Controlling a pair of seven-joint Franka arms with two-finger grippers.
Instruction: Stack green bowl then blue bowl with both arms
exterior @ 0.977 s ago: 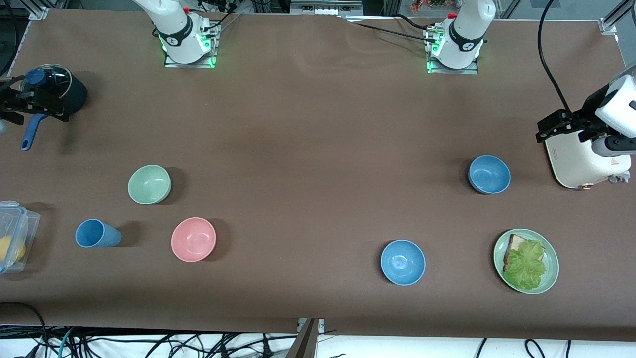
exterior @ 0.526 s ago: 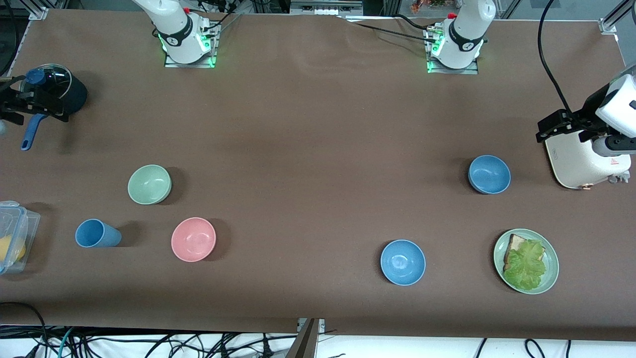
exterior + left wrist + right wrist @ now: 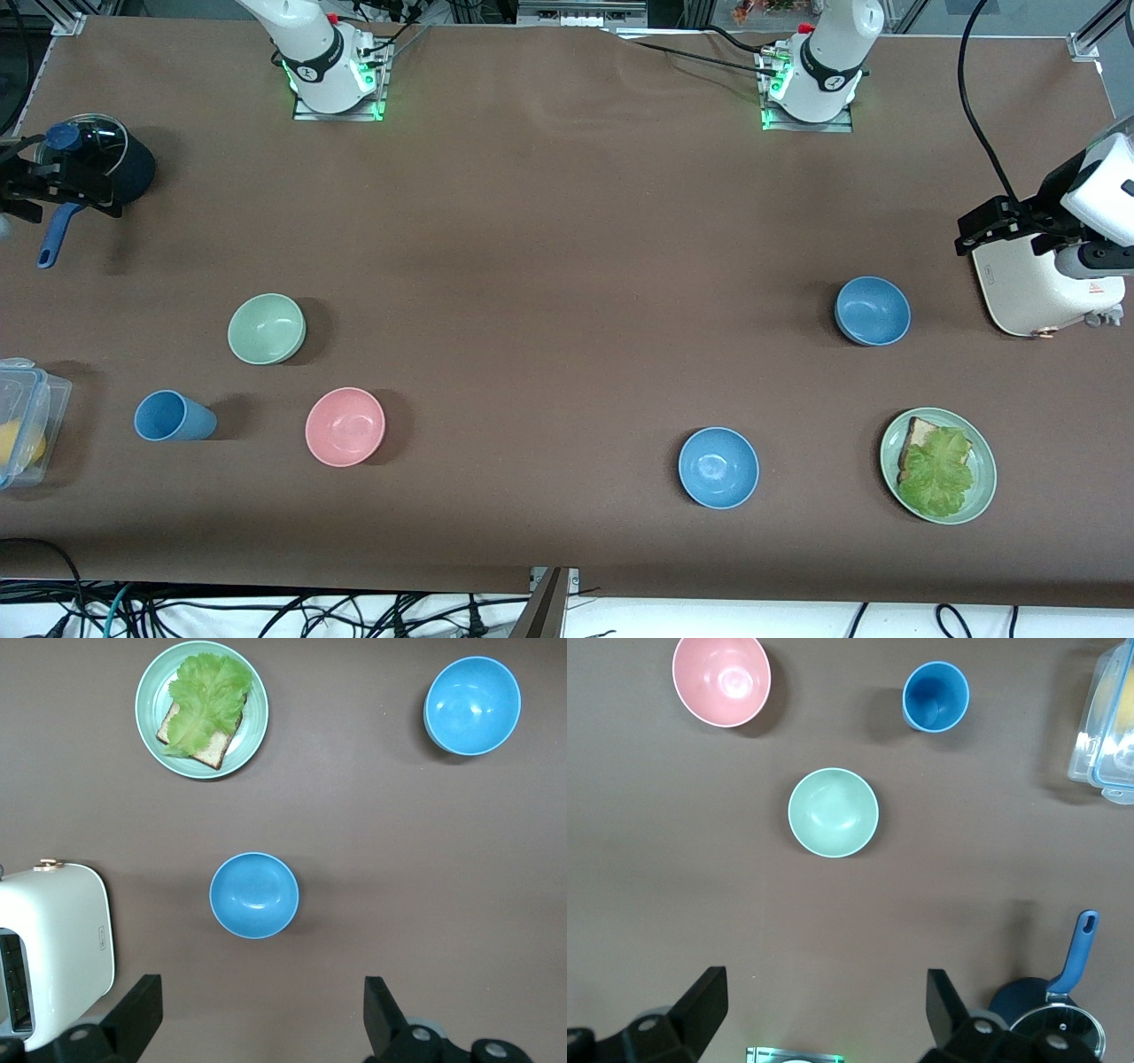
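Observation:
The pale green bowl (image 3: 267, 329) sits upright on the table toward the right arm's end; it also shows in the right wrist view (image 3: 833, 812). The dull blue bowl (image 3: 873, 310) sits beside the toaster toward the left arm's end and shows in the left wrist view (image 3: 254, 895). My left gripper (image 3: 997, 226) hangs high in the air by the toaster, open wide and empty (image 3: 260, 1019). My right gripper (image 3: 53, 188) hangs high in the air by the dark pot, open wide and empty (image 3: 826, 1005). Both bowls are empty, with neither gripper touching them.
A brighter glossy blue bowl (image 3: 718, 467) and a green plate (image 3: 982, 496) with bread and lettuce lie nearer the front camera. A white toaster (image 3: 1036, 288) stands at the left arm's end. A pink bowl (image 3: 345, 426), blue cup (image 3: 173, 416), clear container (image 3: 22, 421) and lidded pot (image 3: 97, 159) sit at the right arm's end.

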